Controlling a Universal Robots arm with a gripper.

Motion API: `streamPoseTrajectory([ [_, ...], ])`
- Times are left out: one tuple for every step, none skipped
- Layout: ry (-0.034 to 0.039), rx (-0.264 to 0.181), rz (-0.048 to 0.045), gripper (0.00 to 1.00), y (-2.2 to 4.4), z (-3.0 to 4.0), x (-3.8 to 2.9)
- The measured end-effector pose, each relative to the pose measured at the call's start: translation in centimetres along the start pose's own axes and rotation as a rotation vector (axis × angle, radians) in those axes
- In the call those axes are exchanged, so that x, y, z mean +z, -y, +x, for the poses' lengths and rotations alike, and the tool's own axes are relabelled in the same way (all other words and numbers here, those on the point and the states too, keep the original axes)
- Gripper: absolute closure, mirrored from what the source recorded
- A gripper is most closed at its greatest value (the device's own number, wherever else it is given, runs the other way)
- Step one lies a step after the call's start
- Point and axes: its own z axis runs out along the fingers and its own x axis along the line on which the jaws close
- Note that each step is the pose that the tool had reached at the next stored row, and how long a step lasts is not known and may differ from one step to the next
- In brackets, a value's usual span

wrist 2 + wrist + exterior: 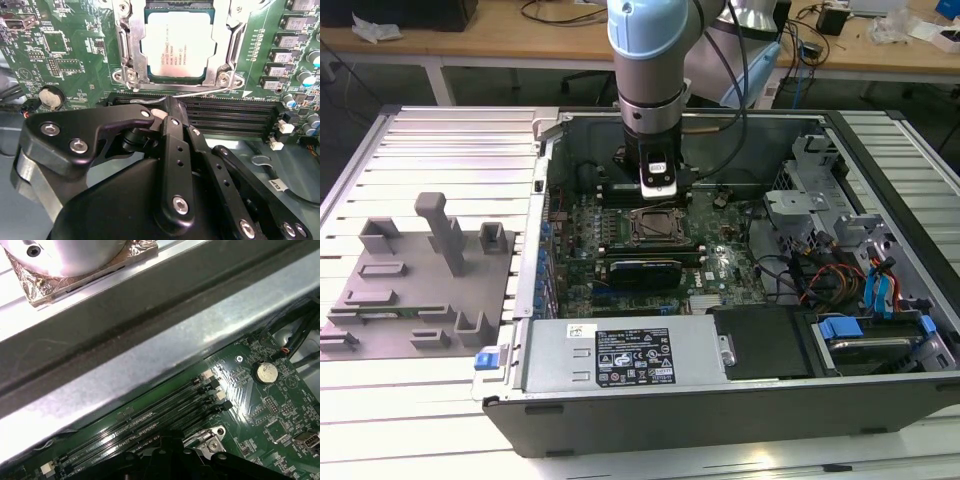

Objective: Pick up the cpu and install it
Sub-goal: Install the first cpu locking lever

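cpu (pixel 177 45) sits flat in the metal-framed socket (pixel 125 50) on the motherboard (pixel 65 45). Pale silver top, darker rim, several lines of small dark print. hand (pixel 169 107) closed, tips together just beside the socket's wire lever (pixel 200 92).

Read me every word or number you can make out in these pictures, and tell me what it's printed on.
No print here can be quoted with confidence.
cpu, seated in its socket: several lines of dark print on the metal top, too small to read.
power supply box: white and black labels, print too small to read.
cable tag: short black print, blurred.
motherboard: tiny white markings, unreadable.
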Motion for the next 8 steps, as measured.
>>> streamPoseTrajectory([
  [0.0002,0.001,0.0002,0.89,0.00,0.00,0.00],
  [0.0004,0.001,0.0002,0.89,0.01,0.00,0.02],
  [0.0011,0.002,0.0007,0.89,0.03,-0.01,0.09],
  [0.0016,0.003,0.0012,0.89,0.04,0.00,0.17],
  [0.0026,0.004,0.0023,0.89,0.07,0.00,0.29],
  [0.0033,0.004,0.0031,0.89,0.09,0.01,0.37],
  [0.0047,0.005,0.0047,0.89,0.11,0.01,0.51],
  [0.0051,0.006,0.0054,0.89,0.13,0.01,0.56],
])
